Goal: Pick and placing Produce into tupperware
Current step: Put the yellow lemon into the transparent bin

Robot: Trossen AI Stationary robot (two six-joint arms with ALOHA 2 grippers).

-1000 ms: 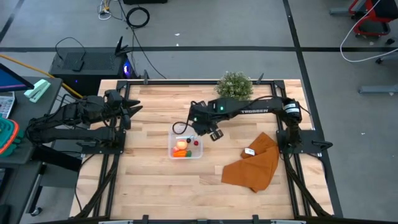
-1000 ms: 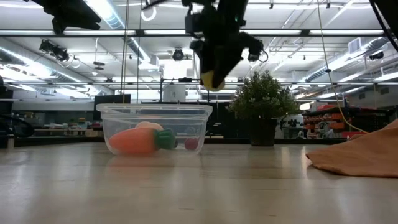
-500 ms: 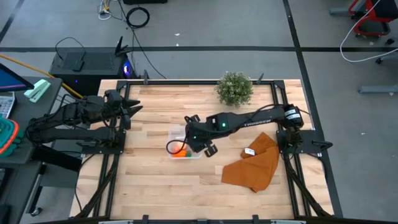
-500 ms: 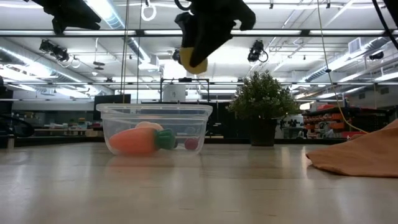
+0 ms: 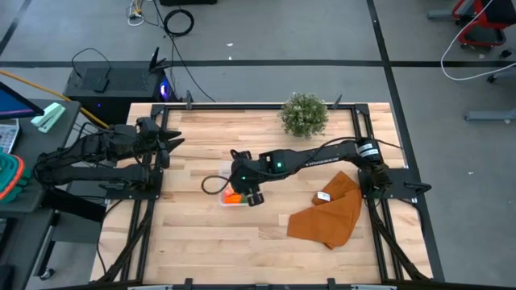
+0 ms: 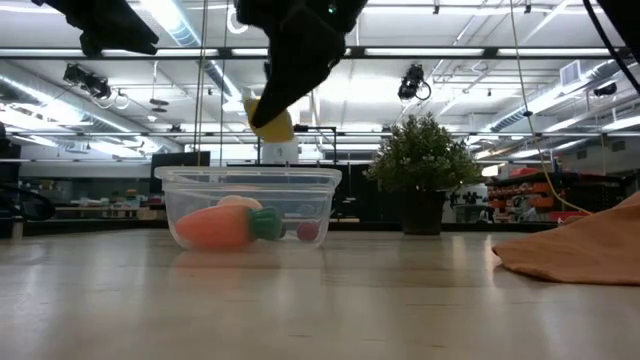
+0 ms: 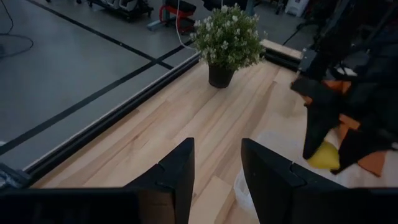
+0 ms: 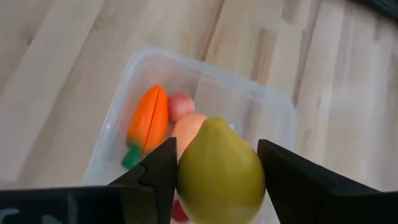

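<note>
My right gripper (image 5: 247,192) hovers over the clear tupperware (image 6: 250,190), shut on the yellow lemon (image 6: 270,123). In the high view the arm covers most of the container (image 5: 226,196). Inside it the orange carrot (image 8: 148,121) with its green top lies on the bottom, next to the pale apple (image 8: 188,126) and a small red piece (image 6: 307,231). My left gripper (image 7: 217,180) is open and waits at the table's left edge (image 5: 172,141), far from the produce. My right gripper (image 8: 217,180) pinches the lemon between its two fingers, one on each side of its body (image 8: 186,180). The fingers (image 8: 155,177) come from above, slanting down. The lemon is lifted clear and hangs above the container's opening.
A bushy potted plant (image 5: 305,114) stands by the table's far edge. A brown-orange cloth (image 5: 330,211) with a white tag (image 5: 324,196) lies on the table's right part. Bare wood (image 5: 201,234) lies near and left of the container.
My right gripper, still shut on the lemon, has travelled toward the table's left and near edges, from beside the container's far right corner to a place over the container. The lemon went with it. The produce in the container has not moved.
</note>
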